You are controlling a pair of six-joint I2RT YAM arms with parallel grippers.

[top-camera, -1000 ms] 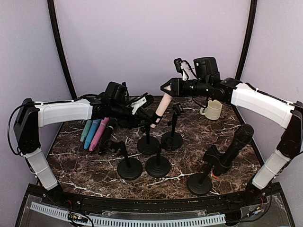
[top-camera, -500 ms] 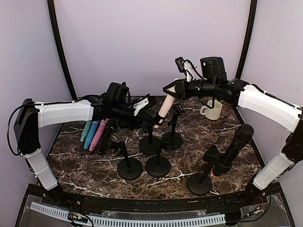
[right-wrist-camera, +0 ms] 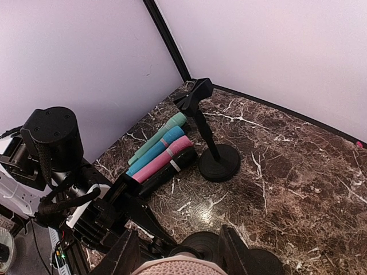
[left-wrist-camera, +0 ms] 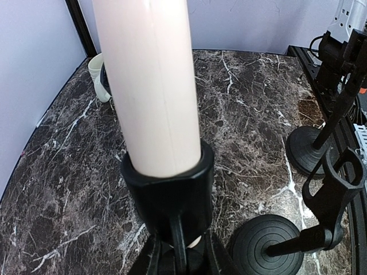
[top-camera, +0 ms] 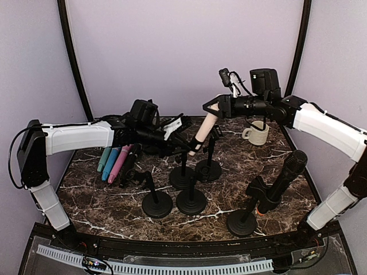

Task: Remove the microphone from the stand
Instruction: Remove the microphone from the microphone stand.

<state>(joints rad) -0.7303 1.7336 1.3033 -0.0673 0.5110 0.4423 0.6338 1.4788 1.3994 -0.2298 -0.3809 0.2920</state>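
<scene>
The pale pink microphone [top-camera: 203, 128] leans in the black clip [top-camera: 195, 143] of a stand [top-camera: 181, 175] at the table's middle. My right gripper [top-camera: 212, 108] is shut on its mesh head; in the right wrist view the head [right-wrist-camera: 172, 267] sits between the two fingers [right-wrist-camera: 122, 255]. My left gripper [top-camera: 184, 141] is shut on the stand just under the clip. The left wrist view shows the pink body [left-wrist-camera: 150, 86] rising out of the clip [left-wrist-camera: 166, 183], with my fingers [left-wrist-camera: 142, 264] hugging the stem below.
A black microphone [top-camera: 285, 175] stands in a stand at the front right. Several coloured microphones [top-camera: 116, 160] lie at the left, also in the right wrist view [right-wrist-camera: 161, 150]. Empty stands [top-camera: 157, 203] [top-camera: 191, 200] [top-camera: 208, 168] crowd the middle. A cup [top-camera: 258, 133] sits at the back right.
My right gripper has moved right and slightly up with the microphone's head. The microphone and my left gripper have shifted a little to the right with it.
</scene>
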